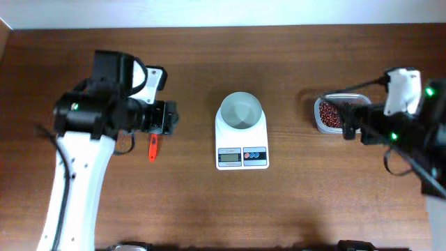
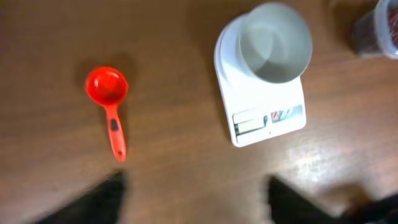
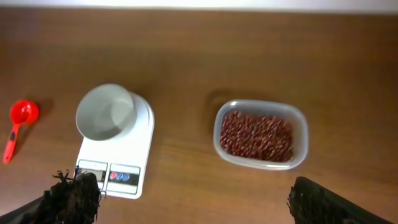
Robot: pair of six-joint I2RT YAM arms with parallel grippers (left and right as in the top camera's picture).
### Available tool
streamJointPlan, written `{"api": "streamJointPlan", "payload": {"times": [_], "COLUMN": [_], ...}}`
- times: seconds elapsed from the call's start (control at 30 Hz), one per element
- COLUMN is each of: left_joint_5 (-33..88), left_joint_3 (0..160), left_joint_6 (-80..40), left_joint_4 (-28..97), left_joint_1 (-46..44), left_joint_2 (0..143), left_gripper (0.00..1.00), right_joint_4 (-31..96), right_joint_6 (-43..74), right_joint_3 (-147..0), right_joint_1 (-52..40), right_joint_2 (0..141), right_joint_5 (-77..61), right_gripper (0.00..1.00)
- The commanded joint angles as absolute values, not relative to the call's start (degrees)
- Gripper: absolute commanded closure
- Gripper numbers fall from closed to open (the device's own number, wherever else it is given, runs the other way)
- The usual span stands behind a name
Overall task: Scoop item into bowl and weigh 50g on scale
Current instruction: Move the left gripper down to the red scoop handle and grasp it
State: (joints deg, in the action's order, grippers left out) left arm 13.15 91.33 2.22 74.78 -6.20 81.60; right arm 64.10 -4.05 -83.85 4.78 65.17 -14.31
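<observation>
The white scale lies mid-table with the empty white bowl on it; both also show in the left wrist view and the right wrist view. The red-brown beans fill a clear tub at the right. A red scoop lies left of the scale, its cup up. My left gripper is open and empty above the table near the scoop. My right gripper is open and empty, high above the table near the tub.
The brown wooden table spans the view. Its far edge meets a pale wall. The left arm's white link lies over the table's left side. The right arm covers the right edge.
</observation>
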Motion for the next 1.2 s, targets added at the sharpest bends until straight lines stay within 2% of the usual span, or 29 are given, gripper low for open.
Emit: {"api": "streamJointPlan", "payload": {"times": [0.0, 0.1, 0.2, 0.37, 0.4, 0.47, 0.57, 0.63, 0.7, 0.73, 0.77, 0.8, 0.93, 0.97, 1.0, 1.03, 1.17], "left_joint_5": [14.0, 9.3, -0.4, -4.1, -4.1, -4.2, -4.2, -4.1, -3.9, -3.9, -3.9, -3.9, -2.9, -1.8, -0.5, -0.2, -0.2], "left_joint_3": [92.4, 92.4, 92.1, 92.1, 92.1, 92.1, 92.1, 92.1, 92.1, 92.1, 92.1, 92.1, 92.1, 92.1, 92.1, 92.1, 92.1], "left_joint_6": [3.0, -2.2, -9.7, -13.7, -13.7, -13.7, -13.7, -13.7, -13.6, -13.6, -13.6, -13.6, -13.7, -13.7, -13.6, -13.6, -12.5], "left_joint_4": [75.5, 72.9, 70.7, 64.9, 63.4, 61.5, 59.1, 58.3, 58.1, 58.1, 58.1, 58.1, 58.8, 59.3, 60.7, 63.1, 68.1], "left_joint_1": [-5.8, -5.8, -5.8, -5.8, -5.8, -5.8, -5.8, -5.8, -5.8, -5.8, -5.8, -5.8, -5.8, -5.8, -5.8, -5.8, -1.9], "left_joint_2": [83.7, 83.9, 84.0, 86.2, 87.5, 90.3, 95.3, 98.4, 101.1, 101.7, 101.7, 101.7, 101.7, 101.7, 101.6, 101.5, 101.2], "left_gripper": [1.0, 1.0, 1.0, 0.91, 0.82, 0.78, 0.66, 0.46, 0.37, 0.27, 0.08, 0.01, 0.01, 0.07, 0.44, 1.0, 1.0], "right_joint_4": [64.3, 64.3, 64.3, 64.3, 63.8, 61.5, 58.0, 56.7, 56.7, 56.7, 56.7, 56.7, 56.7, 56.7, 56.7, 56.7, 56.7], "right_joint_6": [-3.6, -3.6, -3.6, -3.6, -3.6, -3.6, -3.6, -3.6, -3.6, -3.6, -3.6, -3.6, -3.6, -3.6, -3.6, -3.6, -3.6], "right_joint_3": [-85.0, -85.0, -85.0, -84.9, -84.9, -85.0, -85.0, -85.0, -84.9, -84.9, -84.9, -84.9, -84.9, -84.9, -84.9, -84.9, -84.9], "right_joint_1": [4.5, 4.5, 4.5, 4.5, 4.5, 4.5, 4.5, 4.5, 4.5, 4.5, 4.5, 4.5, 4.5, 4.5, 4.5, 4.5, 4.5], "right_joint_2": [69.7, 73.7, 78.9, 87.5, 89.8, 93.0, 95.2, 96.1, 96.4, 96.4, 96.4, 96.4, 96.4, 96.4, 96.4, 96.4, 96.4], "right_joint_5": [-19.4, -19.5, -19.5, -19.5, -19.5, -19.5, -19.4, -18.1, -18.0, -18.0, -18.0, -18.0, -18.0, -18.0, -18.0, -18.0, -18.0], "right_gripper": [0.01, 0.01, 0.01, 0.01, 0.01, 0.01, 0.01, 0.01, 0.01, 0.01, 0.01, 0.01, 0.01, 0.01, 0.01, 0.01, 0.01]}}
